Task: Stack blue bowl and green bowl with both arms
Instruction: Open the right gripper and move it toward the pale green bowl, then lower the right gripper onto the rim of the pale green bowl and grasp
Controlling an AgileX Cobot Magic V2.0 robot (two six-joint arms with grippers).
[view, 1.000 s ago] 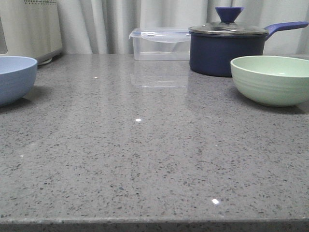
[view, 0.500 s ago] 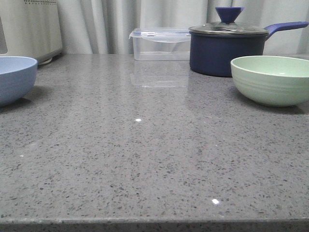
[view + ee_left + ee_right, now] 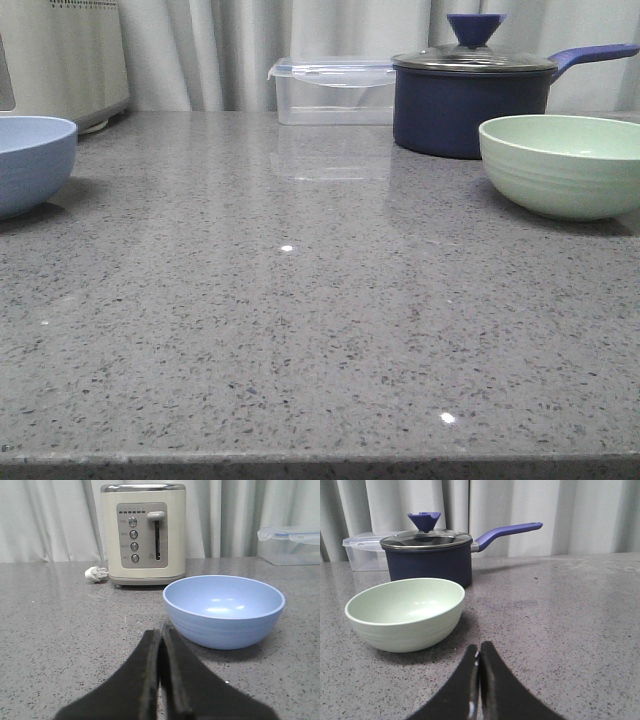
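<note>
Blue bowl (image 3: 32, 163) upright on the grey speckled bench (image 3: 300, 320), at the far left edge of the front view and partly cut off there; empty inside, as seen from the left wrist (image 3: 224, 611). Green bowl (image 3: 563, 165) upright at the far right of the same bench, well apart from the blue one, also empty (image 3: 406, 612). Nothing stacked yet. Just behind the green bowl, a dark navy saucepan (image 3: 470, 95) with glass lid, blue knob and a handle reaching right; near the bowl, not visibly touching. Beside the saucepan on its left, a clear lidded box (image 3: 332, 92) against the curtain (image 3: 230, 50). Behind the blue bowl, a cream toaster (image 3: 143, 532) with its lever up and a white plug (image 3: 95, 573) lying by its base. Left claw (image 3: 161, 635) clenched, black fingers (image 3: 147, 650) pressed together with only a thin seam between them, grasping nothing, poised low over the bench just short of the blue bowl's near wall. Right claw (image 3: 478, 652) likewise clenched on nothing, fingers (image 3: 490, 660) meeting at the tips, near the green bowl and off to one side of it, not touching. Neither arm visible in the front view.
</note>
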